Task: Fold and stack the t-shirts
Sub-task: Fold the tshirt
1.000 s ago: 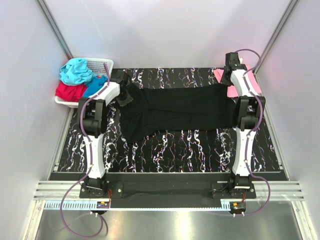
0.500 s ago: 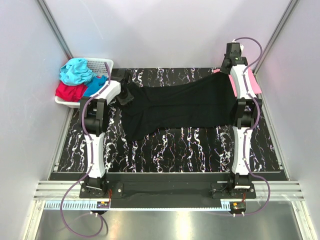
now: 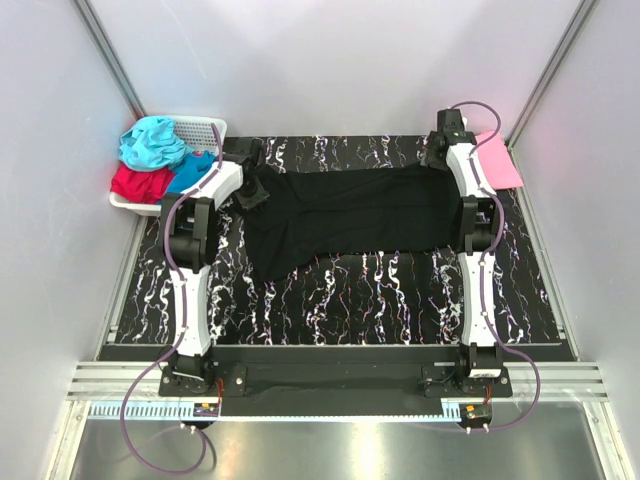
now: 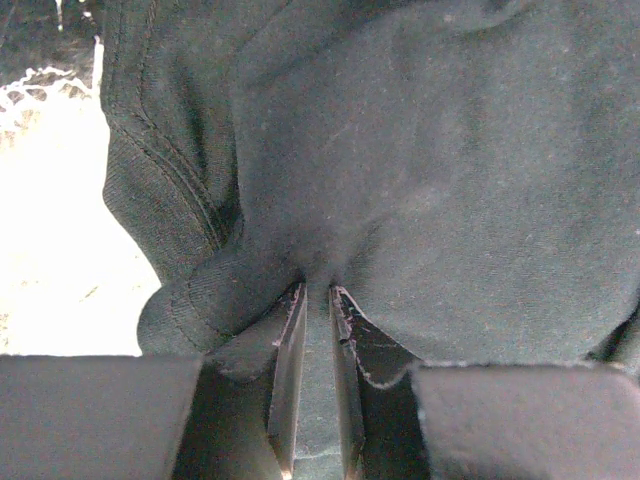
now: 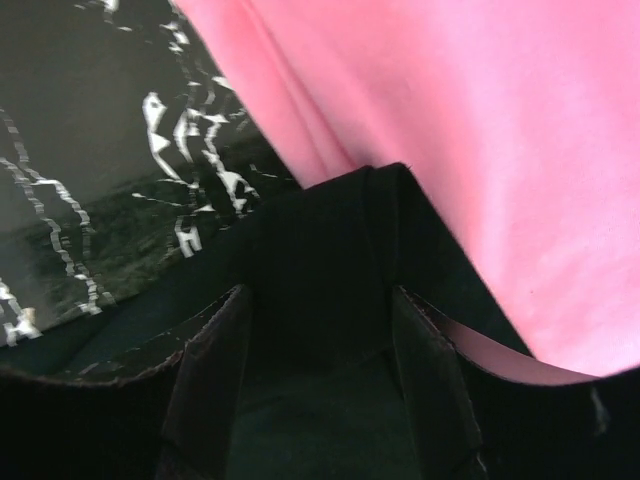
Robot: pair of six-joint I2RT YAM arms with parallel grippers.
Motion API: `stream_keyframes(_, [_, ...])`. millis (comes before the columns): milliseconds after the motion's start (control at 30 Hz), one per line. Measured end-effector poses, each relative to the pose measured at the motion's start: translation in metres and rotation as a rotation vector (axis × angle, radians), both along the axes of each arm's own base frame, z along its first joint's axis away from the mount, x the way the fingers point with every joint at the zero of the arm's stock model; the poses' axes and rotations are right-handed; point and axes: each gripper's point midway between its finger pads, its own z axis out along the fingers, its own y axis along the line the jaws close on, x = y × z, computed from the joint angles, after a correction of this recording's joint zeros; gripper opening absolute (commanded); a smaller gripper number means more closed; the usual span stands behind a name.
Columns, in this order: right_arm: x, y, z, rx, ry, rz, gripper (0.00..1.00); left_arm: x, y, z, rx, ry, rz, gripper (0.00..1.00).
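Note:
A large black t-shirt (image 3: 350, 215) lies spread across the middle of the table. My left gripper (image 3: 250, 192) is shut on its bunched left end; the left wrist view shows black cloth (image 4: 450, 170) pinched between the narrow jaws of the gripper (image 4: 318, 292). My right gripper (image 3: 438, 150) is over the shirt's far right corner, open. In the right wrist view that gripper (image 5: 320, 300) has its fingers wide apart, with a black cloth edge (image 5: 320, 250) lying loose between them. A folded pink t-shirt (image 3: 497, 160) (image 5: 480, 120) lies just right of it.
A white lattice basket (image 3: 205, 128) stands at the far left, holding teal (image 3: 150, 142), red (image 3: 135, 183) and blue (image 3: 188, 172) t-shirts. The black marbled mat (image 3: 350, 300) covers the table. Grey walls close in on both sides and the back.
The right gripper, shut on the shirt's right end and lifting it toward the back, has opened and shifted left. The shirt's right edge now lies flat. The left arm stayed put.

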Motion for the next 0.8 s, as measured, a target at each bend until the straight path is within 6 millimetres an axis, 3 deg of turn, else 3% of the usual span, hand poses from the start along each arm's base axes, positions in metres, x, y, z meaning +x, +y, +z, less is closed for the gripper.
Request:
stream_keyframes(167, [0.0,0.005,0.008,0.0,-0.012,0.001,0.65,-0.005,0.0,0.003,-0.002,-0.043,-0.016,0.24])
stream_keyframes(267, [0.0,0.004,0.024,-0.005,-0.03,-0.002,0.64,-0.012,0.002,0.013,-0.002,-0.076,-0.027,0.25])
stream_keyframes(467, [-0.006,-0.004,0.089,-0.037,-0.112,-0.028,0.65,-0.015,0.004,0.06,-0.018,-0.226,-0.039,0.27])
stream_keyframes(567, [-0.02,-0.006,0.124,-0.042,-0.141,-0.04,0.65,-0.018,0.006,0.09,-0.03,-0.309,-0.041,0.29])
stream_keyframes(667, [-0.042,-0.008,0.145,-0.039,-0.137,-0.063,0.64,-0.03,0.008,0.11,-0.038,-0.355,-0.04,0.31])
stream_keyframes(733, [-0.058,-0.008,0.148,-0.023,-0.118,-0.083,0.63,-0.044,0.01,0.112,-0.04,-0.355,-0.036,0.32])
stream_keyframes(800, [-0.079,-0.007,0.138,-0.005,-0.075,-0.104,0.62,-0.062,0.013,0.104,-0.04,-0.33,-0.029,0.35])
